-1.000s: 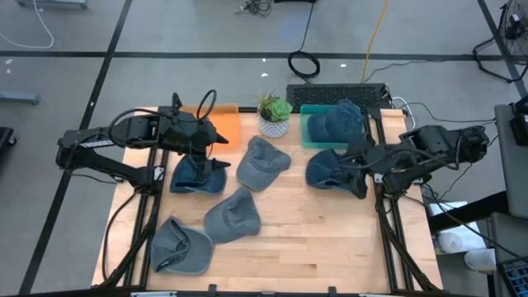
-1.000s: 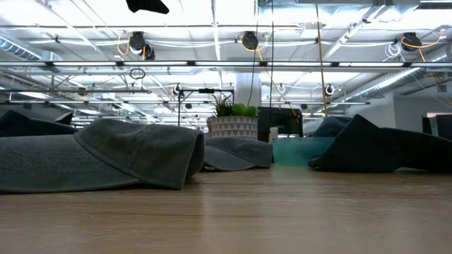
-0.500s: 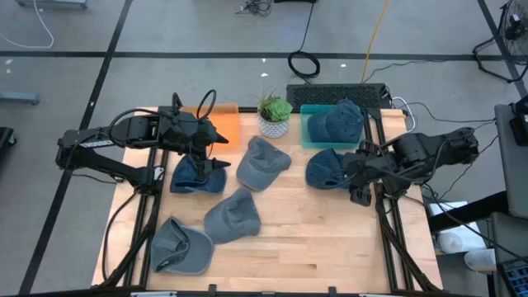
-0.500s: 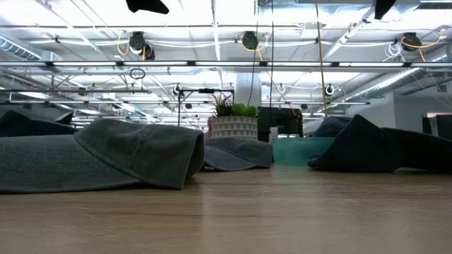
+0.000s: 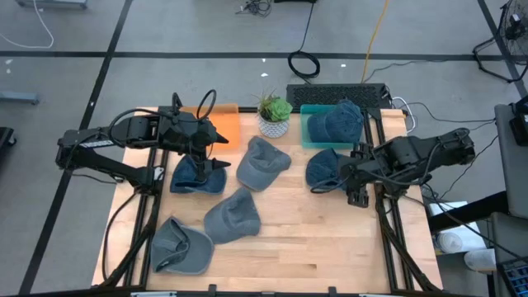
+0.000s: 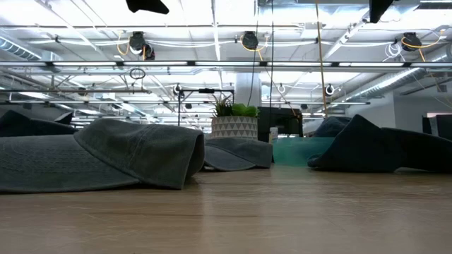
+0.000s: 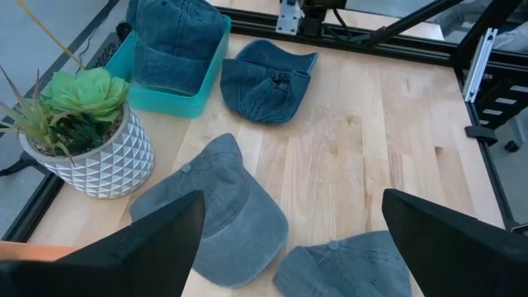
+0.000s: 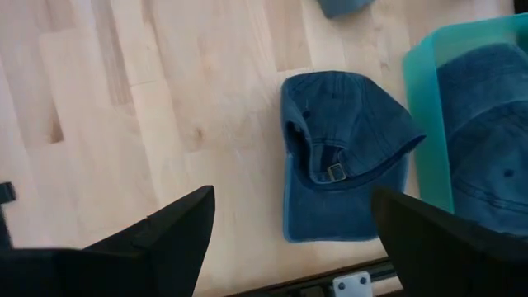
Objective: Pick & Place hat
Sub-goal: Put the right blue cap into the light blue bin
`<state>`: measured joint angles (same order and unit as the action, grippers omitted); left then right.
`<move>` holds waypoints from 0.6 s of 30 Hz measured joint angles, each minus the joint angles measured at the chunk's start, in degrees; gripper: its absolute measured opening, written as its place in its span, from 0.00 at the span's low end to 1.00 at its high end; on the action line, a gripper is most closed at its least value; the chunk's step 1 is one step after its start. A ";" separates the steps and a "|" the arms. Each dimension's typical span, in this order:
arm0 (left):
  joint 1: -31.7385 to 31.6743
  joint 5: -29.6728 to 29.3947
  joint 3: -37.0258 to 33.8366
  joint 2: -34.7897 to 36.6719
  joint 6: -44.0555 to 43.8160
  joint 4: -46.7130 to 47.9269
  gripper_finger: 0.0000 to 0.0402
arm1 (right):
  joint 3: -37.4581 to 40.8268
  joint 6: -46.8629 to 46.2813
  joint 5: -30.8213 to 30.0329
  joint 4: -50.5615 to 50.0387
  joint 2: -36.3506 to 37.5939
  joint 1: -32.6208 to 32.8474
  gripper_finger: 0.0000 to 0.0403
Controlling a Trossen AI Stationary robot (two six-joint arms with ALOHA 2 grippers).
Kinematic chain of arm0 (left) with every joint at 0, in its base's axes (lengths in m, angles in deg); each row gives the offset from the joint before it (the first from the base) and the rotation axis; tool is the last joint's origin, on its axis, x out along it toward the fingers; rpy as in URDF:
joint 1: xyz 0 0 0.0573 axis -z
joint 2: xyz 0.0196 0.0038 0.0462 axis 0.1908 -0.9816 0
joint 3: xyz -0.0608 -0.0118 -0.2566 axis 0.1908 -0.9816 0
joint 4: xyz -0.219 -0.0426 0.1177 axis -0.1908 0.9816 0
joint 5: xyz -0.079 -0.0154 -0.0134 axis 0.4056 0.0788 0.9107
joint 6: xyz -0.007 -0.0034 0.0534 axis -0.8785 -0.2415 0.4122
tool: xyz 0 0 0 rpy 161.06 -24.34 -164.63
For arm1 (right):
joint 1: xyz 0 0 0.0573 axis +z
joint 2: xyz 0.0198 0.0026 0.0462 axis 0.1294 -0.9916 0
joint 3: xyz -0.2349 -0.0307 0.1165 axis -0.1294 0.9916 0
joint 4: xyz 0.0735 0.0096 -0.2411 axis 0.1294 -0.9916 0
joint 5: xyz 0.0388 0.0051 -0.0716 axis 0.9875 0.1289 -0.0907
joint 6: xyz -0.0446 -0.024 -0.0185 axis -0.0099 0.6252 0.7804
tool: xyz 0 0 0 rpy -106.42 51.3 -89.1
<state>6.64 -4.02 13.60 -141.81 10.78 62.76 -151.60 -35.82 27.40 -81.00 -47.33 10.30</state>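
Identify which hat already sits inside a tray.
The dark blue hat in the teal tray at the table's back right, beside the potted plant. All other hats lie on bare wood.

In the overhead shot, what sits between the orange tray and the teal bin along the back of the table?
A potted plant in a white patterned pot stands between the orange tray and the teal bin; the high view shows it.

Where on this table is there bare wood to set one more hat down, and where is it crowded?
Free: the front right of the table, between the middle grey hat and the right rail. A smaller patch lies between the upper grey hat and the blue hat. Crowded: the back row with the plant and teal tray, and the left side.
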 joint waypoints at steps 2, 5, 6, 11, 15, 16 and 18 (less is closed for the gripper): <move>0.00 0.00 0.00 0.00 0.00 0.01 0.94 | 0.51 -0.02 -2.00 -0.35 -0.15 0.00 0.77; 0.00 0.00 0.00 0.00 0.00 0.01 0.94 | 2.29 -0.03 -4.17 -0.48 -0.15 -0.01 0.77; 0.00 0.00 0.00 0.00 0.00 0.02 0.94 | 2.81 -0.10 -4.15 -0.50 -0.15 -0.02 0.77; 0.02 0.00 0.00 0.00 -0.02 0.04 0.94 | 5.59 -3.55 -4.14 -0.49 -0.10 -0.02 0.77; 0.02 0.00 0.00 0.00 -0.04 0.35 0.94 | 8.47 -5.87 -3.59 -0.47 -0.12 0.14 0.77; 0.01 0.00 0.00 0.01 -0.04 0.61 0.94 | 9.17 -6.30 -3.16 -0.48 -0.12 0.32 0.77; 0.00 0.00 0.00 0.00 -0.01 0.98 0.94 | 10.57 -6.53 -2.26 -0.53 -0.12 0.70 0.77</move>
<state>6.64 -4.02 13.60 -141.81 10.77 63.73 -141.03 -42.35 25.15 -81.53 -47.45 11.00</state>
